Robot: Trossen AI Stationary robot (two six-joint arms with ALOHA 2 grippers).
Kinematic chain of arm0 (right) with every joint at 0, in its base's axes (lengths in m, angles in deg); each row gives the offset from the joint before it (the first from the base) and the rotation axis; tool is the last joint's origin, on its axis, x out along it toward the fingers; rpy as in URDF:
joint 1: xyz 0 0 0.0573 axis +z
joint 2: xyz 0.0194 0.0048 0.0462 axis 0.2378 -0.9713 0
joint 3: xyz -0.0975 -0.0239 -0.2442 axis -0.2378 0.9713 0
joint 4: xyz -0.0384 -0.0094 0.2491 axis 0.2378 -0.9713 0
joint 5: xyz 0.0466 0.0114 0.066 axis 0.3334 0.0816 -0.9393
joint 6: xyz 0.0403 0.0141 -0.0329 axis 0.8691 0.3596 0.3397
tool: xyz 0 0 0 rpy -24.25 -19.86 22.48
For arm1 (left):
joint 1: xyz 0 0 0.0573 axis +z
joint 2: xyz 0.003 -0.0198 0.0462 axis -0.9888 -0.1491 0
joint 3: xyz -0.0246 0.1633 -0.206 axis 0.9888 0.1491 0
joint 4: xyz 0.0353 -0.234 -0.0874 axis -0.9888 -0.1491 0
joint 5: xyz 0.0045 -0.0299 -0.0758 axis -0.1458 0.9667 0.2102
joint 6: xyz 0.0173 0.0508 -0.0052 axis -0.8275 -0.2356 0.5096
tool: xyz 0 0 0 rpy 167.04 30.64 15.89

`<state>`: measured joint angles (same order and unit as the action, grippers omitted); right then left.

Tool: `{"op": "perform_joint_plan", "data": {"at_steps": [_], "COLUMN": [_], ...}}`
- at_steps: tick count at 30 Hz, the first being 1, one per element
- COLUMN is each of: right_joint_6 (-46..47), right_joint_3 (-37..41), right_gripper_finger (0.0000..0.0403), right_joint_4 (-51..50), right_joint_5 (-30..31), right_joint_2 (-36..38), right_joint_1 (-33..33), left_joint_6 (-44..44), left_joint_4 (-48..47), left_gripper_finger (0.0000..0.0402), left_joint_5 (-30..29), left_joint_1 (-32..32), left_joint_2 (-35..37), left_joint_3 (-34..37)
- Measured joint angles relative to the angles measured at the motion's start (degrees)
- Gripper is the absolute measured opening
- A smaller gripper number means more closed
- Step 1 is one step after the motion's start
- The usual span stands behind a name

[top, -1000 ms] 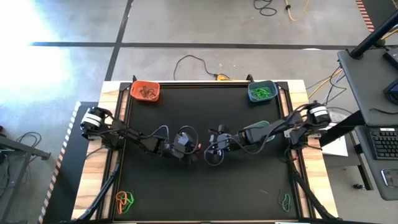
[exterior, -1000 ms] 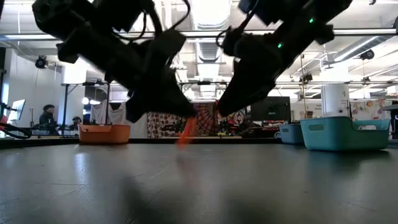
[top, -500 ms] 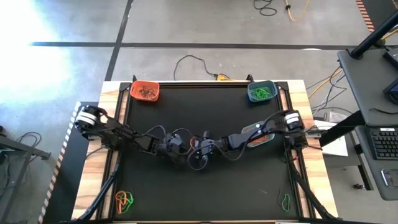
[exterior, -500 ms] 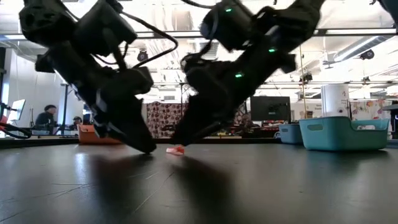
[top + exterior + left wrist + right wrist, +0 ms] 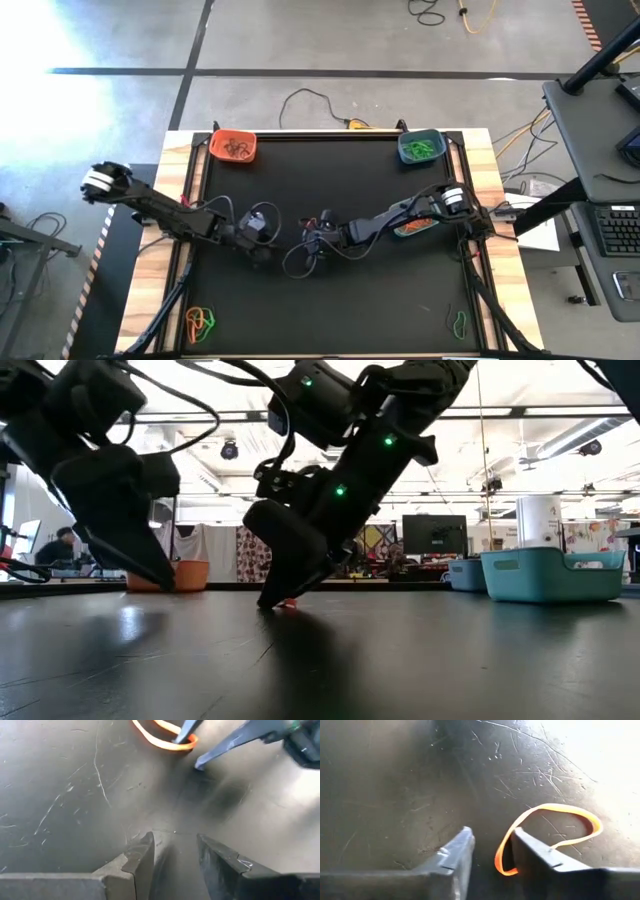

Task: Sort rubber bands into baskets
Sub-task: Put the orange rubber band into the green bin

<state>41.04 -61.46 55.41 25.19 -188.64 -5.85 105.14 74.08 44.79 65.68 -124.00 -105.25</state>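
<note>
One orange rubber band (image 5: pixel 547 827) lies flat on the black mat near the table's middle. My right gripper (image 5: pixel 492 847) stands over its near end, jaws partly open. One finger (image 5: pixel 532 852) is set inside the loop and the other (image 5: pixel 455 852) outside it. My left gripper (image 5: pixel 175 852) is open with nothing in it, a short way toward the table's left, with the band (image 5: pixel 167 740) ahead of it. The orange basket (image 5: pixel 234 147) and the teal basket (image 5: pixel 420 148) sit at the far corners. My right gripper slants down from the table's right, its fingertips at the mat. The band's near end (image 5: pixel 501 862) lies in the gap beside the finger that stands in the loop. A gap still shows between the jaws. Whether that finger touches the band, I cannot tell.
A blue basket (image 5: pixel 467 573) stands beside the teal one (image 5: pixel 555 573) in the low view. Loose bands lie at the near left corner (image 5: pixel 200 321) and the near right corner (image 5: pixel 459 323). Bare mat lies between the arms and the near edge.
My left gripper held the orange band lifted off the mat. It has let go and drawn back toward the table's left edge. The band has dropped flat onto the mat. My right gripper has come down and toward the table's left, onto the band.
</note>
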Motion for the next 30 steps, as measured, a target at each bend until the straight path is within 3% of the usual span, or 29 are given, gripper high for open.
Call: {"op": "perform_joint_plan", "data": {"at_steps": [5,7,10,15,21,30], "right_joint_6": [1.02,3.10,7.46,10.23,18.18,33.77], "right_joint_3": [-0.34,-0.35,-0.35,0.31,0.65,7.57], "right_gripper_finger": [0.0032,0.0017,0.0010,0.0009,0.0009,0.0009], "right_joint_4": [-1.87,-2.13,-4.97,-19.05,-44.51,-68.42], "right_joint_5": [-0.04,-0.48,-1.51,-2.79,-1.85,-0.07], "right_joint_2": [-0.01,-0.01,1.65,9.45,22.55,38.31], "right_joint_1": [-0.09,-0.17,-0.15,0.41,0.41,-1.31], "left_joint_6": [0.51,0.48,-0.81,-1.22,-1.24,-3.73], "left_joint_4": [0.43,0.98,3.74,9.22,15.97,15.89], "left_gripper_finger": [0.0133,0.0133,0.0133,0.0133,0.0133,0.0133], "left_joint_5": [-0.99,-1.93,-2.22,-2.29,-3.77,-5.12], "left_joint_1": [-0.46,-0.86,-1.52,-3.10,-5.41,-8.39], "left_joint_2": [2.75,3.02,2.36,0.06,-5.10,-16.42], "left_joint_3": [2.20,2.21,2.22,2.20,1.40,-8.17]}}
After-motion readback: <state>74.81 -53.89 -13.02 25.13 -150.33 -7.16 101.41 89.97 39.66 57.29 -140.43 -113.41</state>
